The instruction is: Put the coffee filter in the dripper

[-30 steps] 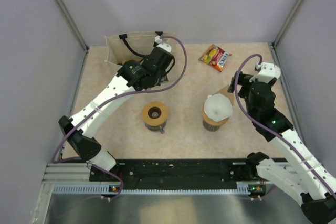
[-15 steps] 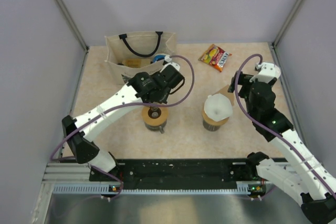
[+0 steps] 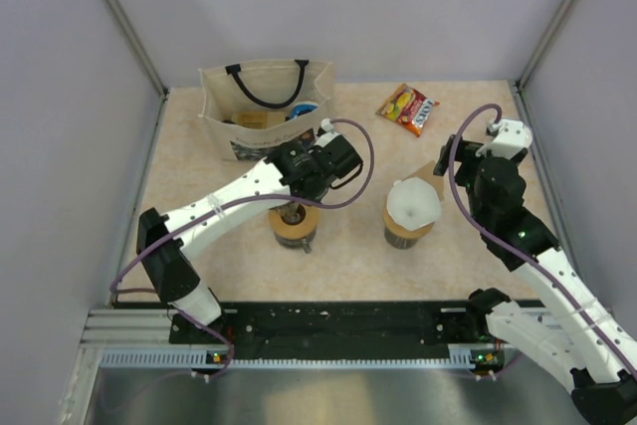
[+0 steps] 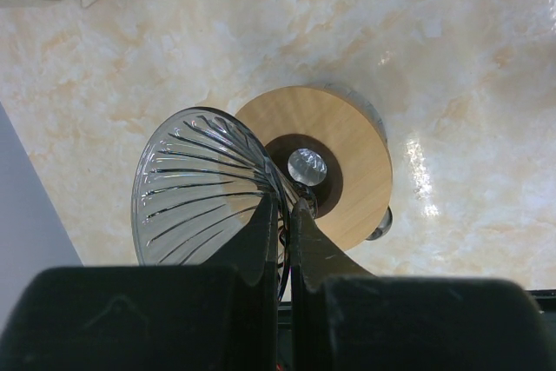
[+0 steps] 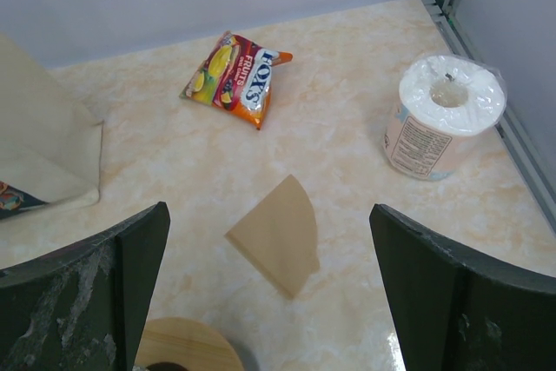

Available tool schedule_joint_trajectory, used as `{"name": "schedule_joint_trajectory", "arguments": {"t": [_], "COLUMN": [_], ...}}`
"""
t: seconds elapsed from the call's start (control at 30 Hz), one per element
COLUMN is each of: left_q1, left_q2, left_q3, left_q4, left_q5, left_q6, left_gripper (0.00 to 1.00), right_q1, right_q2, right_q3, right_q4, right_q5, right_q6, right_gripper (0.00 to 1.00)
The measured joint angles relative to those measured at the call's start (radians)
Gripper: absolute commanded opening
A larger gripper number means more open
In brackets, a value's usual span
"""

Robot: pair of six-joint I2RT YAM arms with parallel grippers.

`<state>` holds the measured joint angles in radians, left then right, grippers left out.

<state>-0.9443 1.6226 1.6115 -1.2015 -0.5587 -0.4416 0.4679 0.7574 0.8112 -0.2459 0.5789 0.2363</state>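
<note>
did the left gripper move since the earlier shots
Yes. The left gripper, shut on the ribbed dripper cone, has come from the tote bag toward the near edge and is now over the tan ring.

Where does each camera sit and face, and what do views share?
Top external: overhead from the near side, looking down on the table; left arm and right arm show.
Left wrist: looks straight down at the tan ring; the left gripper pinches the ribbed dripper cone by its rim.
Right wrist: looks forward and down at the brown filter and candy packet; the right gripper, open, frames them.
Shared: top and left wrist show the tan ring; top and right wrist the candy packet.
</note>
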Motion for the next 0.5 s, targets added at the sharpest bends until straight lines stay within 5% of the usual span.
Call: {"name": "schedule_joint_trajectory", "arguments": {"t": [0.5], "left_q1": [-0.02], "left_q2": [0.04], "left_q3": [-0.023], "left_q4": [0.02], "left_q5": [-0.051], "left_q6": [-0.032], "left_gripper": [0.0], "right_q1": [0.0], "right_q2": [-0.003], "right_q3": [0.0], "right_q4": [0.0], "right_q5": [0.0], "right_q6": [0.0], "right_gripper": [0.99]}}
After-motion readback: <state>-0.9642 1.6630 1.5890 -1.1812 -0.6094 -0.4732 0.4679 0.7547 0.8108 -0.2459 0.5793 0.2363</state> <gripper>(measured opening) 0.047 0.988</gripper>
